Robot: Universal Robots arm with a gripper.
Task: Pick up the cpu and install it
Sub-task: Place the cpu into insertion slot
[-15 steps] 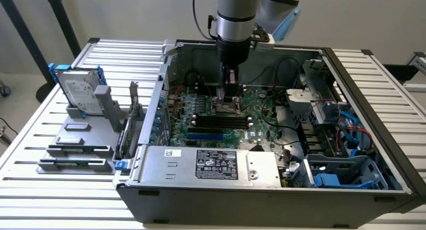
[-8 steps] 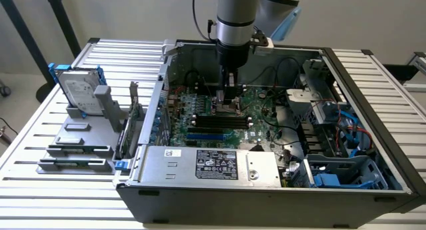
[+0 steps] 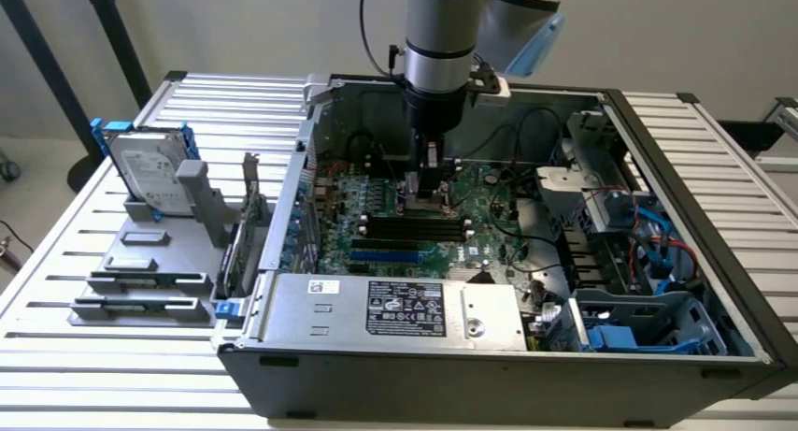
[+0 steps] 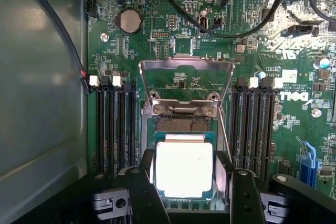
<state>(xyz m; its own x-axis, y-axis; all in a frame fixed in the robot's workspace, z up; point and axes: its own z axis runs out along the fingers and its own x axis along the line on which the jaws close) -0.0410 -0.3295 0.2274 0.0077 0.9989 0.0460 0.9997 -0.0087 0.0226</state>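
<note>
The cpu (image 4: 184, 167), a flat square chip with a bright silver top and thin green rim, sits between my gripper's (image 4: 185, 184) two black fingers (image 4: 147, 182), which press its two opposite edges. It lies low over the open socket (image 4: 181, 123) on the green motherboard (image 4: 262, 35), partly covering the socket's contact field. Whether it rests in the socket I cannot tell. The socket's metal load plate (image 4: 185, 77) stands flipped up behind it. In the exterior view my gripper (image 3: 424, 195) reaches straight down into the open computer case (image 3: 499, 370), its tips near the board's middle.
Black memory slots (image 4: 113, 124) flank the socket on both sides. Black cables (image 4: 52, 30) run along the case wall and over the board's far edge. A power supply (image 3: 399, 309) fills the case's front left. Outside, on the exterior view's left, a hard drive in a blue bracket (image 3: 148, 174) stands on a grey fixture (image 3: 144, 263).
</note>
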